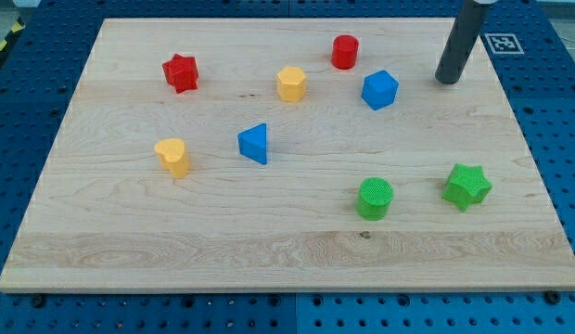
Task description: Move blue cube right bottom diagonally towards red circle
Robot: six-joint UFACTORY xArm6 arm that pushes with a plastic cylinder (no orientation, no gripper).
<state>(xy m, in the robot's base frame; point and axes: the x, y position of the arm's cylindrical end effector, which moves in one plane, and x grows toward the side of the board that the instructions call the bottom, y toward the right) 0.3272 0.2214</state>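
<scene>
One camera, set high at the near edge, facing down and across. The whole wooden surface (287,255) fills the view.

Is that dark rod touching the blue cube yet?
Apart. The camera view shows bare wood between my tip and the blue cube; my tip sits to the cube's right, slightly nearer the view's top.
</scene>
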